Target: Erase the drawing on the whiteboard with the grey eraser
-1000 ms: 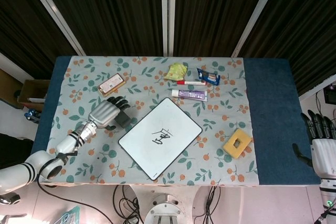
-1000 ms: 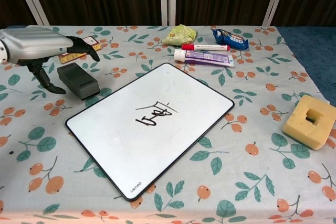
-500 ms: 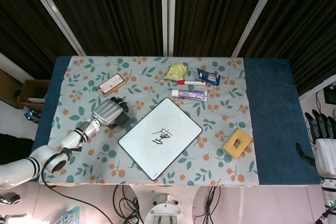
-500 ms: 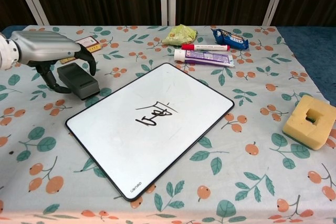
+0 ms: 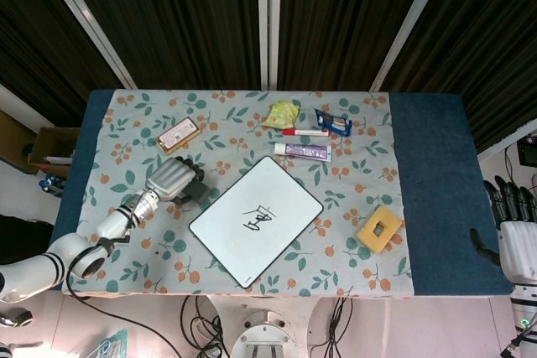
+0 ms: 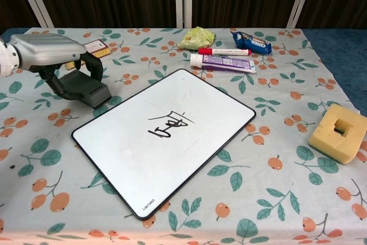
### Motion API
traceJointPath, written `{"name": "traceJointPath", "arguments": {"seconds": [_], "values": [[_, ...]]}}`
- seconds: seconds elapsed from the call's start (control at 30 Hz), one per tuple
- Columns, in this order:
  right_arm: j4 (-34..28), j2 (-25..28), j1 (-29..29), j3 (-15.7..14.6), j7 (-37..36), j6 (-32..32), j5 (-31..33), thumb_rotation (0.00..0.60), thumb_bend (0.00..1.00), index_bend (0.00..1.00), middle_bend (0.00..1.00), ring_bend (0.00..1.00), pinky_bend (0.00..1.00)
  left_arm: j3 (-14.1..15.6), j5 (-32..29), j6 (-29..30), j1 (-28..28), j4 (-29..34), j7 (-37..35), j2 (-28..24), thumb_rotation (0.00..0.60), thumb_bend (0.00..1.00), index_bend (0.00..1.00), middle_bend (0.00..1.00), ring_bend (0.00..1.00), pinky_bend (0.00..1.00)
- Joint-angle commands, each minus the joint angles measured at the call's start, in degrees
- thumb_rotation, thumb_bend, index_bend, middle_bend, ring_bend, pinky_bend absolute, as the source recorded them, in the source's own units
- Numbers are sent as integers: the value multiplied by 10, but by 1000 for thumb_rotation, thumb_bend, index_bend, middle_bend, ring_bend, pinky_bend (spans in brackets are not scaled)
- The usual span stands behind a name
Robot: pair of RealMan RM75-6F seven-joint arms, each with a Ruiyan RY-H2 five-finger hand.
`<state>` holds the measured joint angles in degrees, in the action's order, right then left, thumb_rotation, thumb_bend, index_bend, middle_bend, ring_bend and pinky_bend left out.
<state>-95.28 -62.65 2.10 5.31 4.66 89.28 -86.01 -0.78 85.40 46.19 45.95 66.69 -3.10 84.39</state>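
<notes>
The whiteboard [image 6: 143,164] lies slanted in the middle of the flowered cloth, with a black scribble [image 6: 169,125] at its centre. In the head view the whiteboard [image 5: 243,245] and scribble [image 5: 259,219] show the same way. The grey eraser [image 6: 87,89] sits just off the board's left corner. My left hand [image 6: 50,51] is over it, fingers curled down its far side and thumb on the near side, gripping it. From above, the left hand [image 5: 172,178] hides most of the eraser [image 5: 200,192]. My right hand [image 5: 513,228] hangs off the table's right edge, fingers straight and apart, holding nothing.
A yellow sponge block [image 6: 339,133] lies at the right. Along the back are a toothpaste tube [image 6: 223,61], a red marker [image 6: 225,51], a blue snack packet [image 6: 251,41] and a crumpled yellow-green packet [image 6: 198,37]. A small flat box [image 6: 96,48] lies behind my left hand.
My left hand came down over the eraser and its fingers closed around it. The right hand stayed beside the table, shifting only slightly.
</notes>
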Motion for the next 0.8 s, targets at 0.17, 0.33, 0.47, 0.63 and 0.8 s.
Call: {"name": "traceJointPath", "arguments": {"seconds": [0.17,0.33,0.47,0.63,0.8], "values": [[0,0,1,0,0,-3,1,600,251,0,0,0,0,-5,9,32,-7,-8,-30,4,600,327,531,437,367,424],[2,-1,2,1,-2,-3,0,600,254,0,0,0,0,-11,24,64,-9,33,-28,-16,600,338,557,463,392,449],[6,-3,5,1,-7,-8,2,600,255,0,0,0,0,-6,33,74,-10,105,33,-36,600,350,567,473,402,467],[6,2,6,5,-12,-10,6,600,256,0,0,0,0,13,49,71,-14,195,103,-51,600,353,578,483,408,476],[3,10,5,7,-16,-5,6,600,255,0,0,0,0,33,75,78,-20,231,137,-33,600,357,579,483,409,476]]}}
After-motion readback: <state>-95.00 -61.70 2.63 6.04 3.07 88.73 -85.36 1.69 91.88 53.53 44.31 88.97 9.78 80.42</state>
